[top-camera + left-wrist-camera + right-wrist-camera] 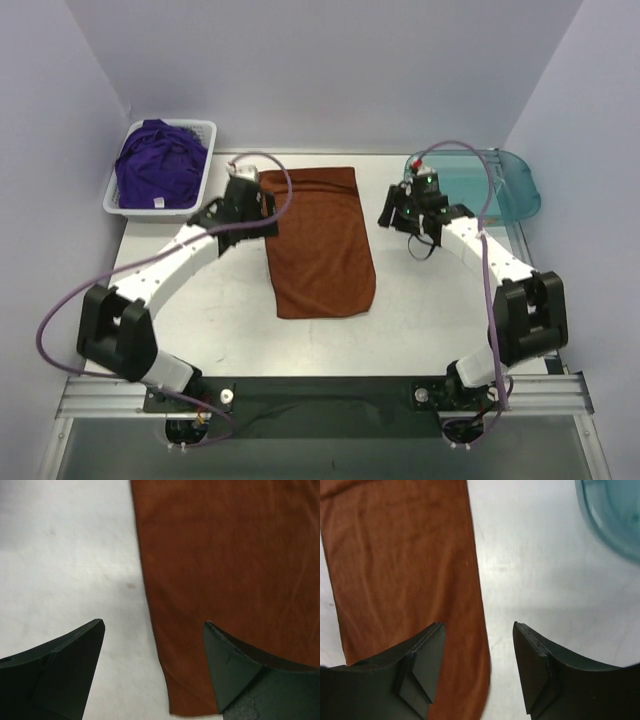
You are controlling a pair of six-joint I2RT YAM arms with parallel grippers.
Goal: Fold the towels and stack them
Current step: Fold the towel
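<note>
A rust-orange towel (322,245) lies flat in the middle of the table as a long strip running from far to near. It also shows in the left wrist view (225,570) and in the right wrist view (405,565). My left gripper (250,215) hovers open at the towel's left edge, and nothing sits between its fingers (153,625). My right gripper (412,225) is open near the towel's right edge and holds nothing (478,625). Purple towels (160,165) are heaped in a basket at the far left.
The white slotted basket (206,128) stands at the far left corner of the table (210,310). A translucent teal tray (500,185) sits at the far right and shows in the right wrist view (615,515). Walls close in on the left, right and back.
</note>
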